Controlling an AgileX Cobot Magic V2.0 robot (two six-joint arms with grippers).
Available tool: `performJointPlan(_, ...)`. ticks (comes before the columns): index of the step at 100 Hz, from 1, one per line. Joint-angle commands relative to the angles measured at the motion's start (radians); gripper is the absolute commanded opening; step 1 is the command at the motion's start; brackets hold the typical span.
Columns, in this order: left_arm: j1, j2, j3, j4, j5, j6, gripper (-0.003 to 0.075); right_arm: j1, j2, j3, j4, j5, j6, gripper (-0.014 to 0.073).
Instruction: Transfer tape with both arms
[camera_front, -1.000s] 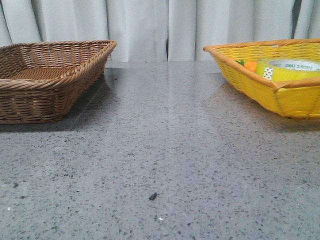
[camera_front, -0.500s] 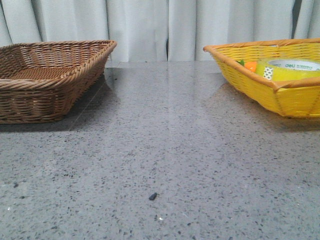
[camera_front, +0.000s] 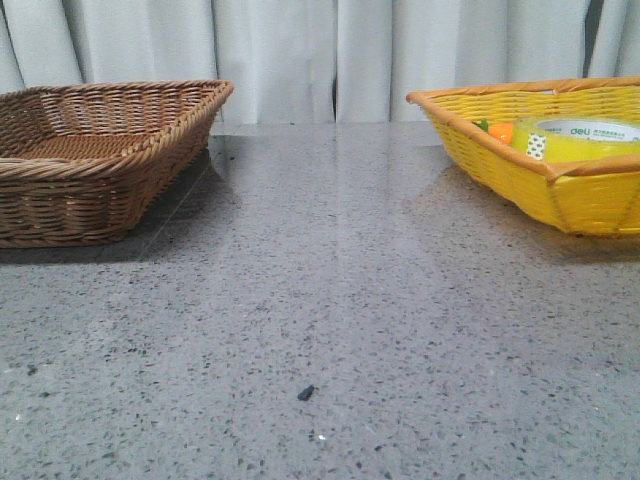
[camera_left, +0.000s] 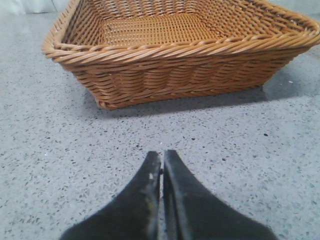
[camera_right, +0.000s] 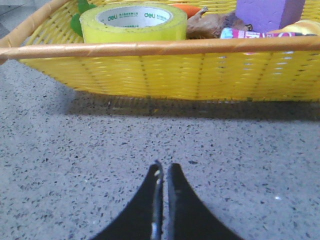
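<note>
Tape (camera_right: 133, 22) lying flat in yellow basket (camera_front: 590, 195) at counter's far right edge. Right gripper (camera_right: 163, 168) pressed together, low before it, presumably staged for pickup; left gripper (camera_left: 162, 156) likewise, facing brown basket (camera_left: 165, 75).

The front camera sits low, looking forward across the speckled grey stone table (camera_front: 330, 290) toward pale curtains (camera_front: 300, 55), with a brown woven wicker basket (camera_front: 100, 150) at left and a yellow woven basket (camera_front: 540, 160) at right. The left wrist camera looks close and low over its closed black left gripper (camera_left: 161, 162) at the same brown basket (camera_left: 175, 60). The right wrist camera looks likewise past the closed black right gripper (camera_right: 163, 172) at the yellow basket (camera_right: 160, 70).
</note>
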Motion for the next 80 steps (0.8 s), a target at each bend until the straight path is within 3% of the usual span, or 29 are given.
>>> performJointPlan(1, 0.004, -0.025, 0.009, -0.003, -0.068, -0.010, -0.0021, -0.005, -0.018, 0.020, -0.016, -0.015, -0.001, -0.0067)
performJointPlan(26, 0.004, -0.025, 0.009, -0.003, -0.068, -0.010, -0.0021, -0.005, -0.018, 0.020, -0.063, -0.077, -0.001, -0.0067)
performJointPlan(57, 0.004, -0.025, 0.009, -0.003, -0.072, -0.010, -0.0021, -0.005, -0.018, 0.020, -0.061, -0.356, -0.001, -0.0067)
performJointPlan(70, 0.004, -0.025, 0.009, -0.014, -0.081, -0.010, -0.0021, -0.005, -0.018, 0.020, -0.055, -0.339, -0.001, -0.0067)
performJointPlan(80, 0.004, -0.025, 0.009, -0.163, -0.136, -0.010, -0.0021, -0.005, -0.018, 0.020, -0.008, -0.302, -0.001, -0.0067)
